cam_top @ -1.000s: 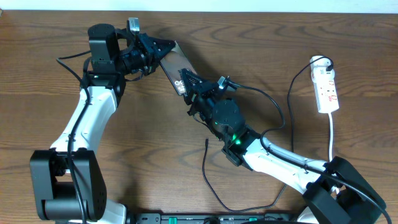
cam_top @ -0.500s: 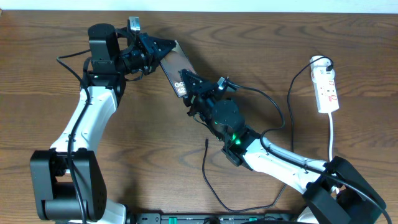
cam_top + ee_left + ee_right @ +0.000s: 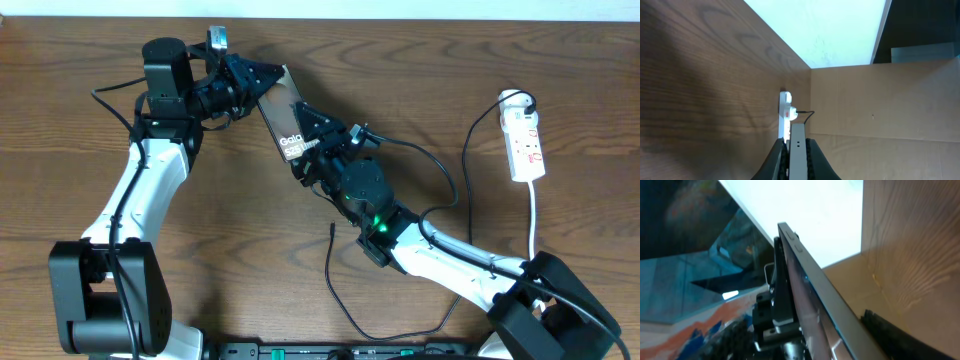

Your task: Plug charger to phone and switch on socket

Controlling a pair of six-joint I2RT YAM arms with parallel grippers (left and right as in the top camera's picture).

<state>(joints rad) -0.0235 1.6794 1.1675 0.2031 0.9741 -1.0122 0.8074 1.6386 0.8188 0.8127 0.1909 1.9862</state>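
Brown wood grain ran across the table (image 3: 230, 250) beneath both my arms. My left gripper (image 3: 265, 80) was clamped tight on the upper end of the phone (image 3: 282, 108). The slab ran slantwise from there toward the middle of the table, its white lettering turned up to the overhead camera. Through my left wrist camera the phone showed edge-on as a pale strip pinched between my two fingers (image 3: 776, 161). Beyond it the socket (image 3: 785, 111) lay far off near the table's edge.

My right gripper (image 3: 312, 143) sat at the phone's lower end with its jaws parted wide, one finger on either side of the slab. In my right wrist view the phone's thin edge ran diagonally up through the frame. My ribbed black finger (image 3: 890, 330) stood apart from it, with a gap between. The other finger was only a dark blur low on the left, so I could not tell whether it touched the phone.

The charger (image 3: 329, 255) was in neither gripper. Its small plug tip lay on the table just below my right wrist, apart from the phone. Its thin black cable looped down toward the near edge and back under my right arm. The socket lay well apart to the right, white and oblong with red markings. A black plug was seated at its far end and its white cord trailed toward the near edge.
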